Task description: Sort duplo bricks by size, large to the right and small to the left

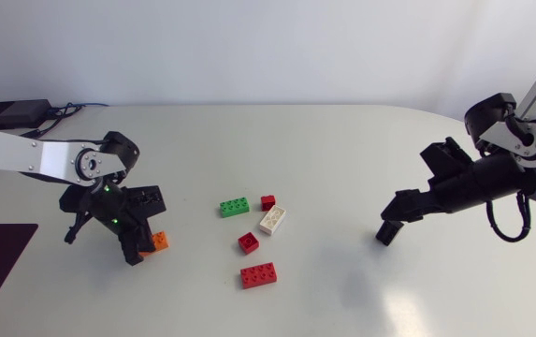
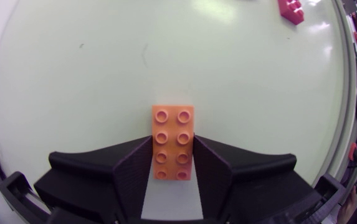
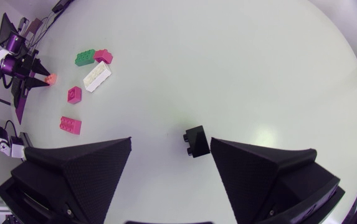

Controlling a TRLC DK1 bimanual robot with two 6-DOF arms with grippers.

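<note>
Bricks sit in three places on the pale surface (image 1: 342,150). Farthest left, the left arm comes in from the side edge, and the left claw (image 2: 172,140) is clamped on an orange brick (image 2: 172,124). This is a long eight-stud piece lying flat, studs up. Both wedge fingers press its long sides, and about half its length sticks out ahead of them.

Toward the middle lies a loose cluster. A long green brick (image 1: 234,207) has a small red brick (image 1: 268,202) just beside its right end. A long white brick (image 1: 272,220) lies tilted just in front of that small red one. Nearer the front edge are a second small red brick (image 1: 248,242) and, closest to the edge, a long red brick (image 1: 260,275). These two lie apart from each other.

At the right, well apart from the cluster, the right arm reaches in from its side. The right claw (image 3: 171,149) has its fingers spread wide and holds nothing. A small black brick (image 3: 197,142) stands on the surface just ahead of the gap between them, touching neither finger.
</note>
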